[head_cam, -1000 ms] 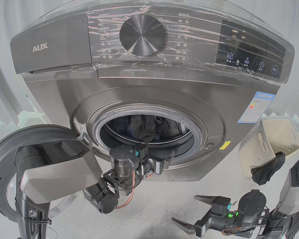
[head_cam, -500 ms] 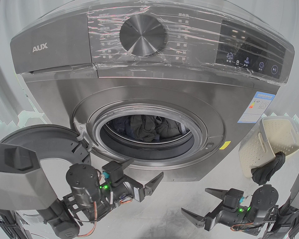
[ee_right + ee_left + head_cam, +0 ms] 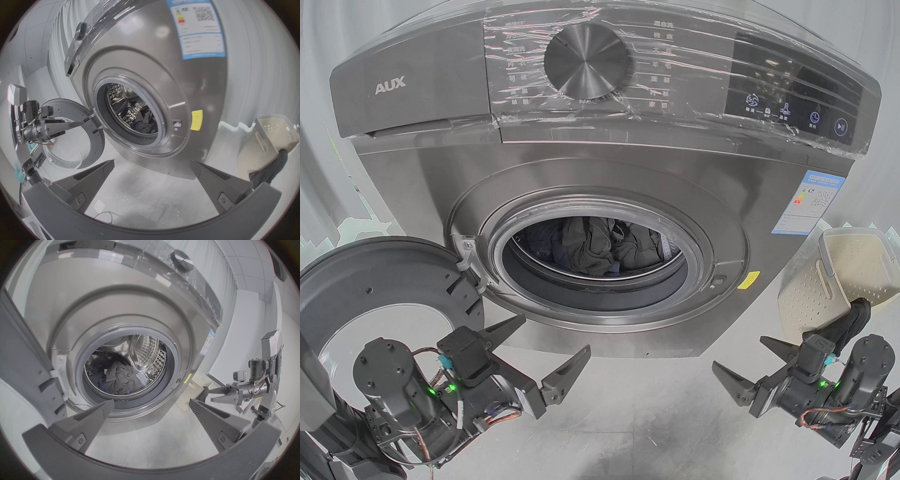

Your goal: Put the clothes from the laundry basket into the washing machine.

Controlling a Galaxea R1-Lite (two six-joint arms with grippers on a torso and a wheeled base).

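Front-loading metal washing machine (image 3: pixel 425 169): brushed silver-grey throughout. Round metal dial (image 3: pixel 587 53): silver, with a radial sheen. Flat glossy control panel (image 3: pixel 794 106): black, with pale blue-white icons. Rectangular paper label (image 3: pixel 807 203): white, blue-bordered, with a green-to-red bar scale. Small oblong sticker (image 3: pixel 748 279): yellow. Steel drum (image 3: pixel 147 349): bright silver, with a regular pattern of punched holes. Crumpled clothes (image 3: pixel 594 244): dark grey and navy, plain. Round hinged door (image 3: pixel 381 275): dark grey. Perforated plastic laundry basket (image 3: pixel 806 300): cream, dotted in even rows. Limp garment (image 3: pixel 844 325): black. Both the left gripper (image 3: pixel 554 333) and the right gripper (image 3: pixel 739 352): dark grey, each with a green light.
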